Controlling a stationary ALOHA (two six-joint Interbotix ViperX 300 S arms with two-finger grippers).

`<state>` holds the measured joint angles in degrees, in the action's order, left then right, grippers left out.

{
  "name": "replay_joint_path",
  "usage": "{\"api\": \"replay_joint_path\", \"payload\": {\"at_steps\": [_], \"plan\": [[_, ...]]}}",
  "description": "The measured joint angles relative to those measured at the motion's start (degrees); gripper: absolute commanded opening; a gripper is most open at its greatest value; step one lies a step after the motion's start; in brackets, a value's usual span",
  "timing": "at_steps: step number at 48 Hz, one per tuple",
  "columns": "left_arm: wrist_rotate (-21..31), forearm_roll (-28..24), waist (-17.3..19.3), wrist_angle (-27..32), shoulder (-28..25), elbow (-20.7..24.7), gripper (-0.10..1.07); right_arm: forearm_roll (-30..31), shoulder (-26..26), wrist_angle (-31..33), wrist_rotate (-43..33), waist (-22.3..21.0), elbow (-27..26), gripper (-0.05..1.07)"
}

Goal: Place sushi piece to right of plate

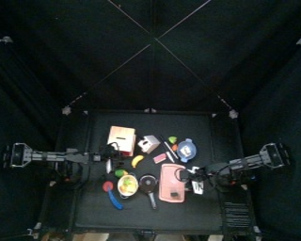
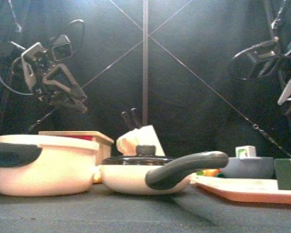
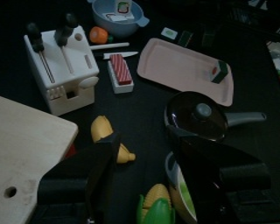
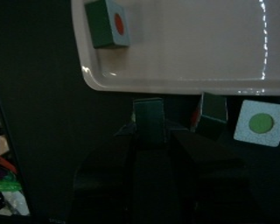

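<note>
The pink plate (image 1: 173,184) lies at the table's front right and also shows in the right wrist view (image 4: 189,44) and the left wrist view (image 3: 178,66). My right gripper (image 4: 150,122) hangs over the table just right of the plate (image 1: 201,173). Its jaws stand part open on a small dark-wrapped sushi piece (image 4: 149,112). A green-wrapped piece (image 4: 111,22) lies on the plate. A white piece with a green centre (image 4: 262,122) and a dark piece (image 4: 213,110) lie on the table beside the plate. My left gripper (image 3: 154,153) is open and empty, left of the plate.
A black lidded pan (image 3: 201,118) and a yellow-green dish (image 3: 166,201) lie to the front right of the left gripper. A white knife block (image 3: 60,61), a banana (image 3: 101,129), a tan board (image 3: 20,149) and a blue bowl (image 3: 116,10) stand around. A cream pot (image 2: 45,164) stands in front.
</note>
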<state>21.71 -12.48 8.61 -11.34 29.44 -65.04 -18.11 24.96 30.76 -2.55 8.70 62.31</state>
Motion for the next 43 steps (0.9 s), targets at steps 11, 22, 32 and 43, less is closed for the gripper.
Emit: {"api": "replay_joint_path", "payload": {"at_steps": [11, 22, 32, 43], "plan": [[0.0, 0.0, 0.0, 0.0, 0.1, 0.0, 0.85, -0.4, -2.3, -1.8, -0.1, 0.1, 0.4, 0.54], [0.0, 0.0, 0.0, 0.0, 0.0, 0.0, 0.85, -0.9, -2.8, -2.0, -0.1, 0.2, 0.4, 0.68], [0.0, 0.0, 0.1, 0.0, 0.0, 0.0, 0.85, -1.1, -2.8, -1.8, 0.0, 0.3, 0.4, 0.84], [0.0, 0.1, 0.0, 0.0, 0.0, 0.0, 0.85, -1.1, -2.4, -1.7, -0.1, 0.7, 0.1, 0.85]]}}
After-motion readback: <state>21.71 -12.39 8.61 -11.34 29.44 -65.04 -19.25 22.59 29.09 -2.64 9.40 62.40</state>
